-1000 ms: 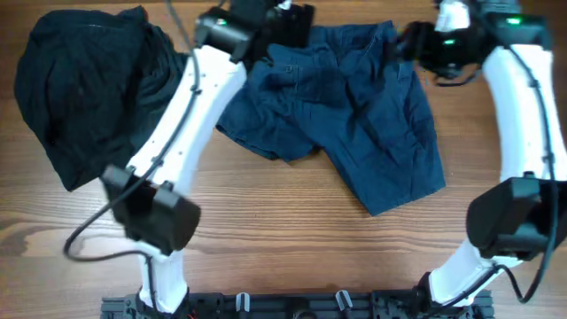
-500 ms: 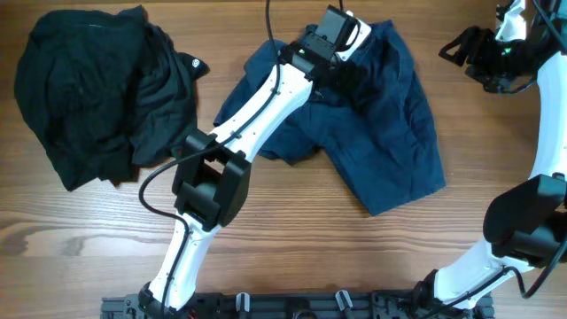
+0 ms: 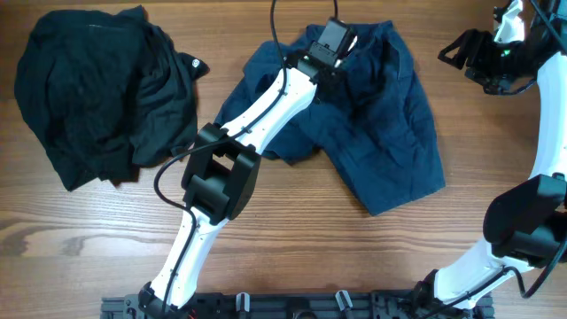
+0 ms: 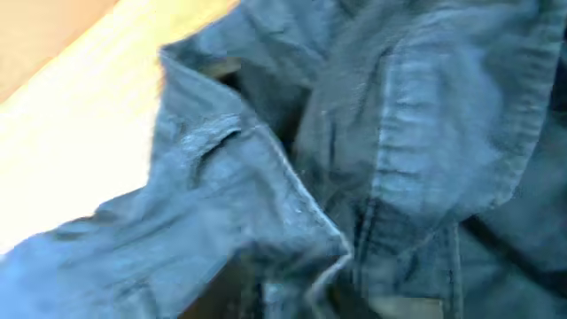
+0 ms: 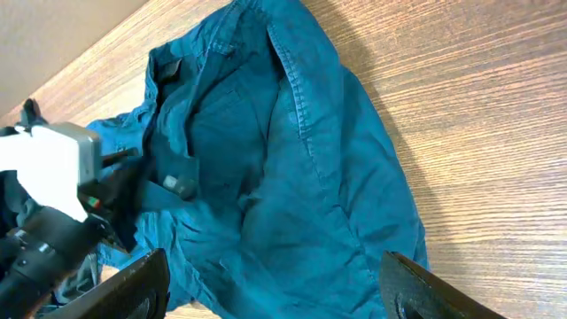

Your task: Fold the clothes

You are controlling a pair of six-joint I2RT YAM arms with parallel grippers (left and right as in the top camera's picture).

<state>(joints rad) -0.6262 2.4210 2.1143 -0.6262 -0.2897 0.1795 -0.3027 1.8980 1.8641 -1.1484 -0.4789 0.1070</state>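
Wooden worktop (image 3: 292, 221) bears navy shorts (image 3: 394, 133). Their top edge lies under my left end effector (image 3: 332, 40), likely for gripping; its jaws are nearly closed. My right end effector (image 5: 270, 275) hangs spread, empty.

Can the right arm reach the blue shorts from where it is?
Probably yes: the right gripper hangs open beside the shorts with only bare table between, and the left gripper sits farther across them.
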